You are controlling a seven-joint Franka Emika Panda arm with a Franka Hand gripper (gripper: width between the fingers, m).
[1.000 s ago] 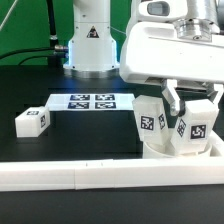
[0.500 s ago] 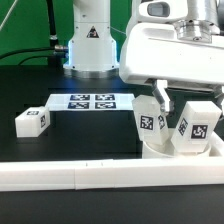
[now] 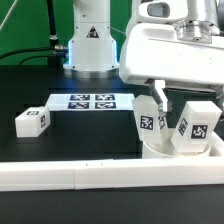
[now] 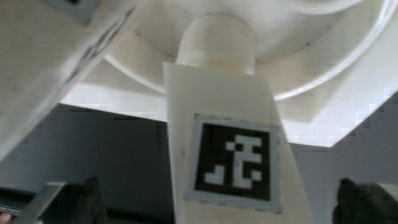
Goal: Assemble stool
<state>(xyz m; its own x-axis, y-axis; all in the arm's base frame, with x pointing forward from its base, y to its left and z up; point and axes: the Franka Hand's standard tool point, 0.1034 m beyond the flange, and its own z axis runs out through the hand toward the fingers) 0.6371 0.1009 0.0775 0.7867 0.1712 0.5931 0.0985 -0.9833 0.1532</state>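
Note:
The round white seat [image 3: 185, 150] lies at the exterior view's right by the front rail. Two tagged white legs stand upright in it, one [image 3: 149, 121] on the left and one [image 3: 197, 127] on the right. My gripper [image 3: 188, 100] is open and straddles the top of the right leg. In the wrist view that leg [image 4: 228, 150] runs between my fingers [image 4: 61, 203], with a gap on each side, down to the seat [image 4: 267, 40]. My gripper [image 4: 214, 208] touches nothing. A third leg [image 3: 32, 120] lies loose at the exterior view's left.
The marker board [image 3: 92, 101] lies flat at mid-table in front of the robot base [image 3: 90, 45]. The long white border rail [image 3: 70, 175] runs along the front edge, close to the seat.
My fingers have spread apart and off the right leg. The left finger has shifted toward the exterior view's left. The leg stays upright in the seat.

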